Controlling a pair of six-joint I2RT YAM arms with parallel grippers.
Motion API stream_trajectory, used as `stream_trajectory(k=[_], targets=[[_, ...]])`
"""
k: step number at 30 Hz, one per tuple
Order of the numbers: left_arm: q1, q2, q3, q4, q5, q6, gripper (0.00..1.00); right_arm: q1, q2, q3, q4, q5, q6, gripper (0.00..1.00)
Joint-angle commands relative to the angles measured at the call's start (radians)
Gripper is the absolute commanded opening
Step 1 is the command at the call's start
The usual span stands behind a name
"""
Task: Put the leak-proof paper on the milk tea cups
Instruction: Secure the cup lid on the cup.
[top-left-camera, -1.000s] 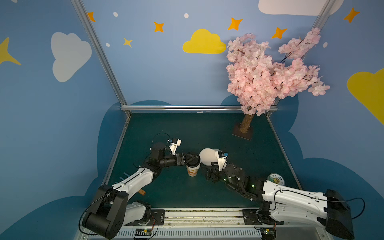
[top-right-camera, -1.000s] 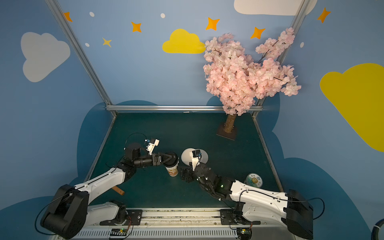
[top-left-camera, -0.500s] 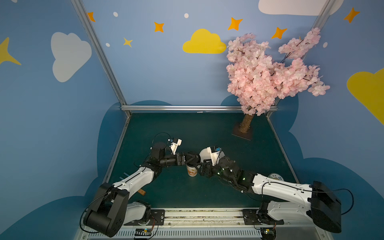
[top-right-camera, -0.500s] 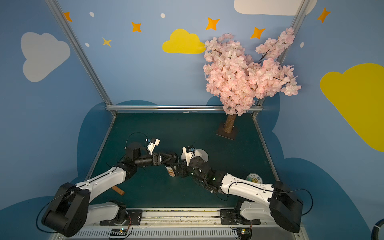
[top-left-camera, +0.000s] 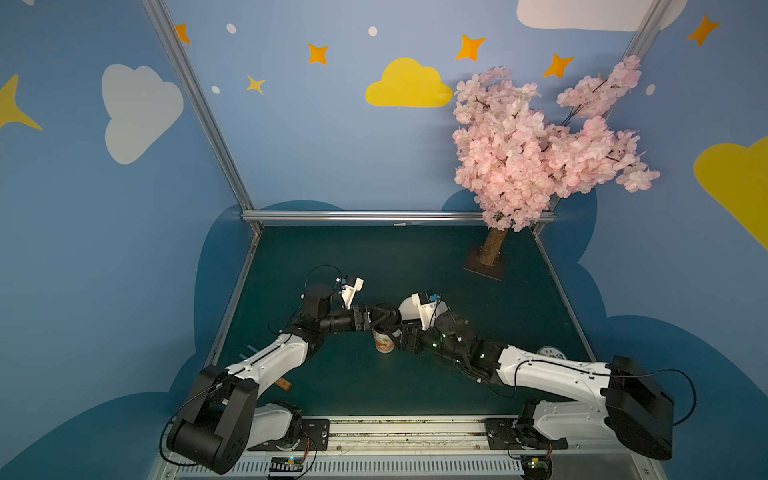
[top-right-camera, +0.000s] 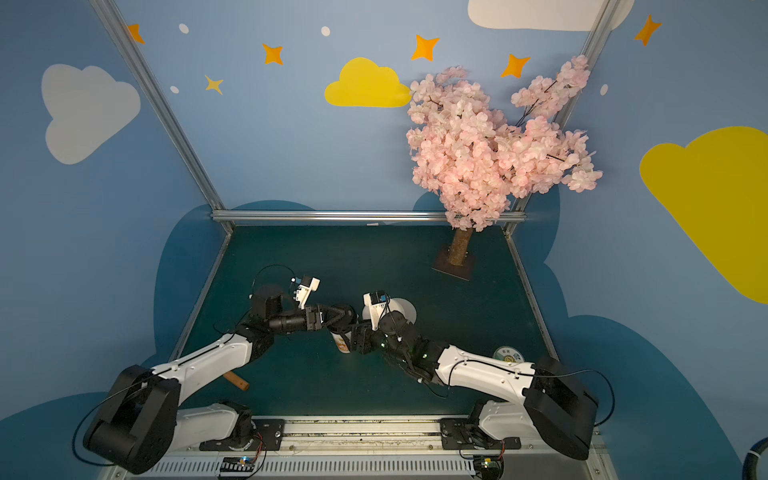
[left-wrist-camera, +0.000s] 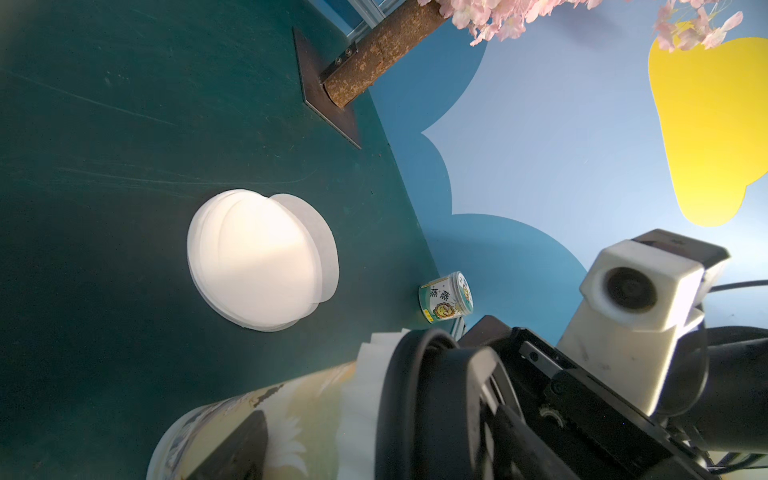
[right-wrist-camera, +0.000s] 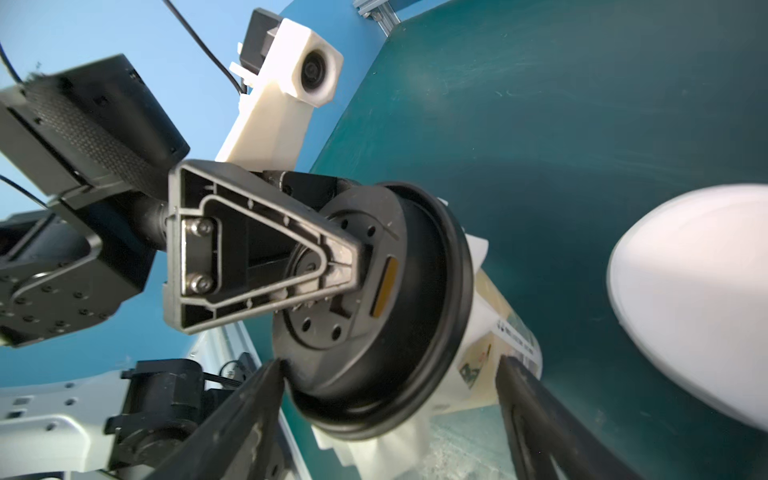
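I see one cup (top-left-camera: 383, 343) standing in the middle of the table (top-left-camera: 374, 257). One paper (left-wrist-camera: 370, 365) lies over its mouth, its edge crinkled down round the rim. One black lid (right-wrist-camera: 415, 311) sits on top of that paper. My left gripper (top-left-camera: 381, 316) is spread wide, with one finger (right-wrist-camera: 266, 232) lying across the lid's top. My right gripper (right-wrist-camera: 390, 365) is spread wide too, with a finger on each side of the lid and cup. I can't tell if they press. One pile of more papers (left-wrist-camera: 257, 262) lies just beside the cup, on the side of the one tree (top-left-camera: 492, 249). I can't count them. One tin (left-wrist-camera: 446, 303) stands well away from the cup by my right arm. One stick (top-left-camera: 284, 384) lies well away by my left arm.
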Motion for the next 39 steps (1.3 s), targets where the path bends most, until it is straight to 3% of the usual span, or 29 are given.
stream_trajectory(k=[1, 14, 24, 31, 39], targets=[[-0.001, 0.069, -0.08, -0.284, -0.108, 0.083, 0.82, -0.038, 0.056, -0.103, -0.085, 0.077, 0.099, 0.8], [-0.001, 0.064, -0.076, -0.298, -0.108, 0.092, 0.82, -0.07, 0.161, -0.167, -0.121, 0.092, 0.324, 0.78], [0.001, 0.067, -0.068, -0.307, -0.104, 0.098, 0.82, -0.081, 0.287, -0.223, -0.028, -0.009, 0.39, 0.75], [0.001, 0.044, -0.079, -0.31, -0.108, 0.1, 0.82, -0.062, 0.162, -0.29, -0.075, 0.065, 0.39, 0.74], [-0.003, 0.012, -0.079, -0.319, -0.103, 0.103, 0.82, -0.071, -0.001, -0.153, -0.227, 0.124, 0.283, 0.77]])
